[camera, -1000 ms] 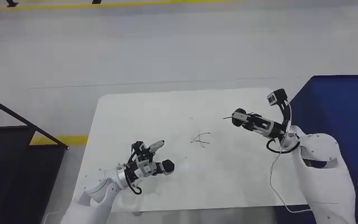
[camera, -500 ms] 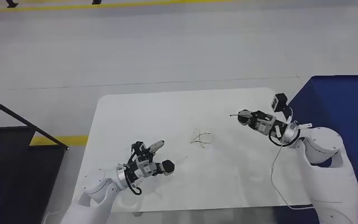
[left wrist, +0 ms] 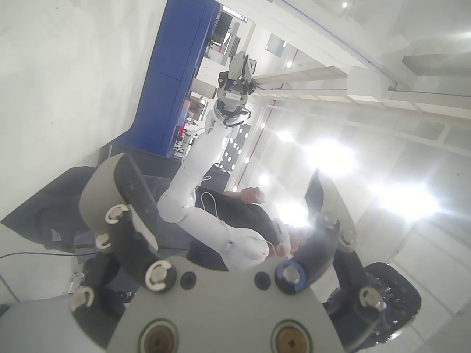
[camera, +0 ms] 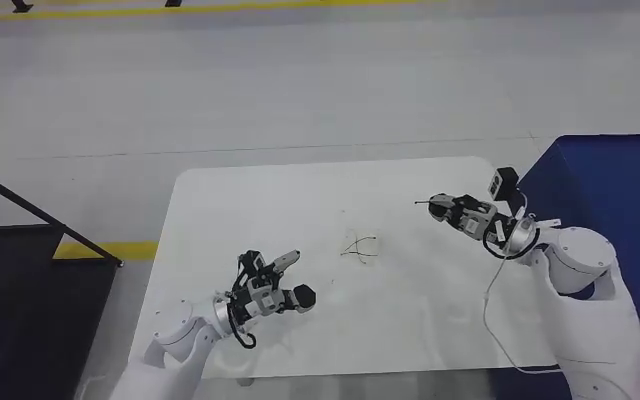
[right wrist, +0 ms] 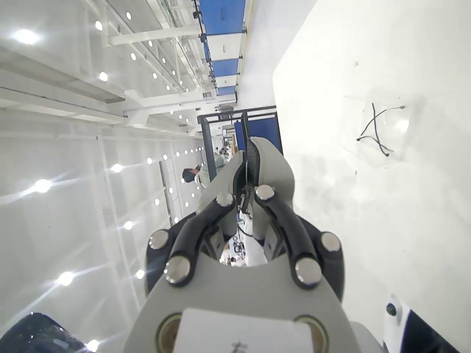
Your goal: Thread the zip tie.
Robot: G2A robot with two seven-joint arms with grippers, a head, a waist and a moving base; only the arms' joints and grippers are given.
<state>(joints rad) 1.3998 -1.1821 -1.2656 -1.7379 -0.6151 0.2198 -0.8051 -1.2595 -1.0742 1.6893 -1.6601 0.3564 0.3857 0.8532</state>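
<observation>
Right gripper [camera: 432, 204] tight around a zip tie [camera: 420, 203] above the table [camera: 250, 200], left gripper [camera: 296, 277] open and empty.

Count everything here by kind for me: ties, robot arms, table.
Thin black plastic zip tie in the right arm's jaws: 1
Crossed cluster of loose black zip ties, too tangled to split: 1
White robot arms: 2
White rectangular table: 1
Total: 5

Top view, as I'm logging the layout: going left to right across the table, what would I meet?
Open left gripper → loose zip ties on the table → held zip tie → right gripper shut on it.
</observation>
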